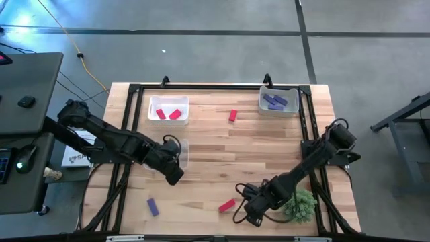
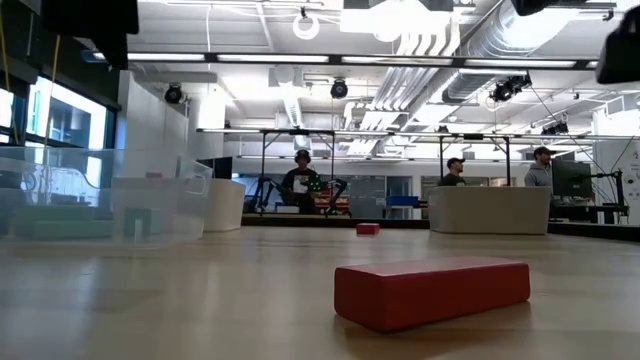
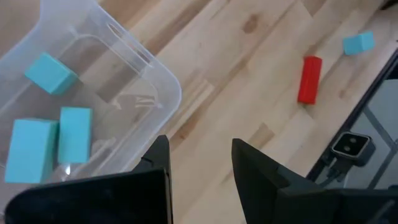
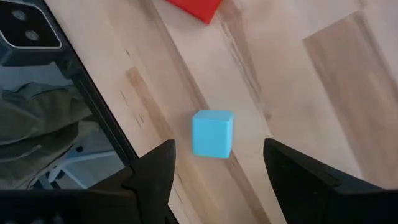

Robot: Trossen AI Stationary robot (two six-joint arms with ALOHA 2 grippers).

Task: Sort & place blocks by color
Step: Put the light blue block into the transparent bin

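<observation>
Hovering low near the table's front edge, right gripper (image 4: 214,168) with fingers spread wide and empty, a teal cube (image 4: 212,132) on the wood between them, apart from both. Red bar (image 1: 227,205) just beside, purple bar (image 1: 152,206) farther left along the front. Left gripper (image 3: 200,171) high above the front edge of a clear bin (image 3: 165,84), fingers parted, nothing held; three teal blocks (image 3: 51,73) inside. Two red blocks (image 1: 168,113) in the back-left bin (image 1: 153,102), purple blocks (image 1: 275,101) in the back-right bin (image 1: 263,105), one red block (image 1: 233,115) loose between them.
</observation>
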